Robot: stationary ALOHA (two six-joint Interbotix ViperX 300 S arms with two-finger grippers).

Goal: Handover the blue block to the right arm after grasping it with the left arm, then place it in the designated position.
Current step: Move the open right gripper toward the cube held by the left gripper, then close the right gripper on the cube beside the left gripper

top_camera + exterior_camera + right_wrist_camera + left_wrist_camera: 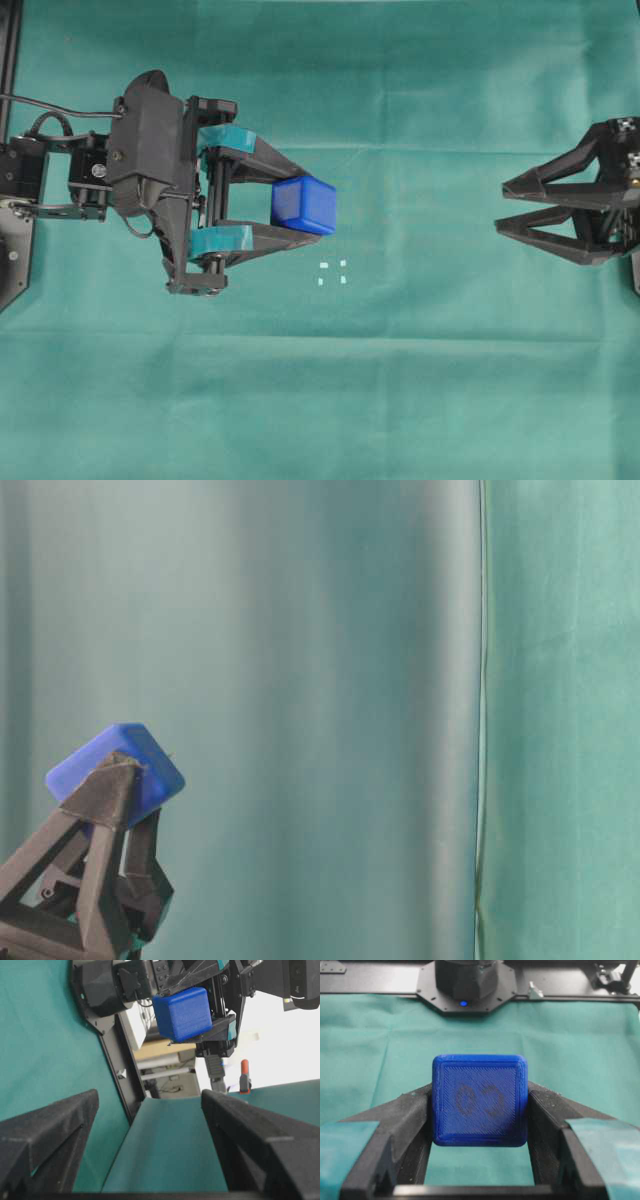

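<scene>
Overhead view: the left arm's black end effector (300,218), its two triangular fingers wrapped in teal tape bands (222,140), is closed on the small bright blue cube with rounded edges (304,205), which is pinched between the fingertips and held above the green cloth-covered surface (320,400). Just right of and nearer than the cube, four tiny white marks (332,272) form the corners of a small rectangle on the cloth; nothing lies within them. Well apart at the right edge, the right arm's all-black end effector (502,207) has its fingers spread wide and holds nothing. Table-level view: the cube (115,770) sits tilted, clamped at the fingertips, clear of the cloth. Left wrist view: one face of the cube (479,1100) shows a faint dark imprint of two rounded shapes; no readable characters can be made out. Right wrist view: the cube (183,1013) appears beyond the spread black fingers (260,1130).
</scene>
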